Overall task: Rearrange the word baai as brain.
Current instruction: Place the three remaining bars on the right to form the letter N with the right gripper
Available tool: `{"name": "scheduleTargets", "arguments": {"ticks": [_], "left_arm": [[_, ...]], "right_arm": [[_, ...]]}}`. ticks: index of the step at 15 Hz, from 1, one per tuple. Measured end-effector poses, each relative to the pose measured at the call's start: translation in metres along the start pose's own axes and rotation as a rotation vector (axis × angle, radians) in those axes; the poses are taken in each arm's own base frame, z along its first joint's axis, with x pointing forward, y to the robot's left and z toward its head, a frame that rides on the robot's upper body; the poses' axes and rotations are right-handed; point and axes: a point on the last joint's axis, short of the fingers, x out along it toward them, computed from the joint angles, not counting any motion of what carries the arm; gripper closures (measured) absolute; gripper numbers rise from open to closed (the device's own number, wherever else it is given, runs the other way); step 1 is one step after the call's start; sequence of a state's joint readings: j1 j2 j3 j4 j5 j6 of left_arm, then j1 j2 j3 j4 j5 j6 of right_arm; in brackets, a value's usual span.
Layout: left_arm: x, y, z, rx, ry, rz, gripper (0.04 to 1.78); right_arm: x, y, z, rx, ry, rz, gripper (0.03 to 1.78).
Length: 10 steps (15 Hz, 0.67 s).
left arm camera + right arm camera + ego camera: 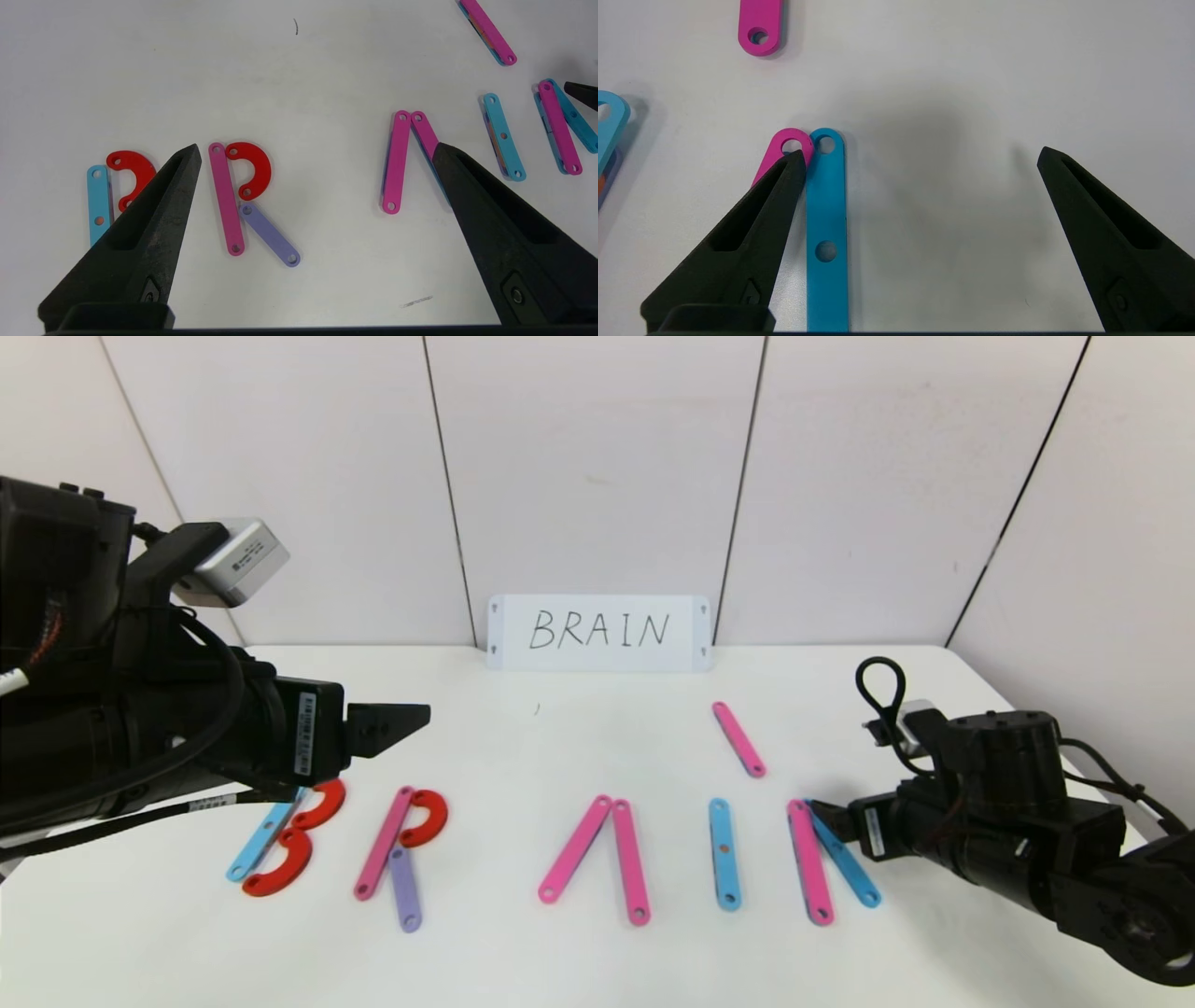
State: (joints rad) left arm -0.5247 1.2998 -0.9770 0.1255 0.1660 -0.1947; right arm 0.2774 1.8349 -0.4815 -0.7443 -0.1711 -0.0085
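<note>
Five letters of flat plastic strips (pixel 630 859) are lying across the near bench (pixel 523 952): thin, stiff, light, likely slippery, best pinched across a strip's middle. Left gripper (pixel 315 149) and right gripper (pixel 922 156) are hovering released. Farther back, one pink strip (pixel 738 738) is waiting.

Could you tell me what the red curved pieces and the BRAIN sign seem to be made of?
Red curved pieces: probably moulded plastic, flat, matte, uniformly coloured, with clean round end holes. BRAIN sign: seemingly a white card or thin board, smooth, with handwritten black lettering.
</note>
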Motion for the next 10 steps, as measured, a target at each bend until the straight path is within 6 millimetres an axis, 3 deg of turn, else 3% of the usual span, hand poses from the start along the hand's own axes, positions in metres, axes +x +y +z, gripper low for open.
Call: {"name": "scheduleTargets", "arguments": {"ticks": [10], "left_arm": [[-0.0002, 0.0003, 0.0005, -0.001, -0.002, 0.001, 0.09]], "right_arm": [[0.0057, 0.0011, -0.0038, -0.002, 0.02, 0.002, 0.08]]}}
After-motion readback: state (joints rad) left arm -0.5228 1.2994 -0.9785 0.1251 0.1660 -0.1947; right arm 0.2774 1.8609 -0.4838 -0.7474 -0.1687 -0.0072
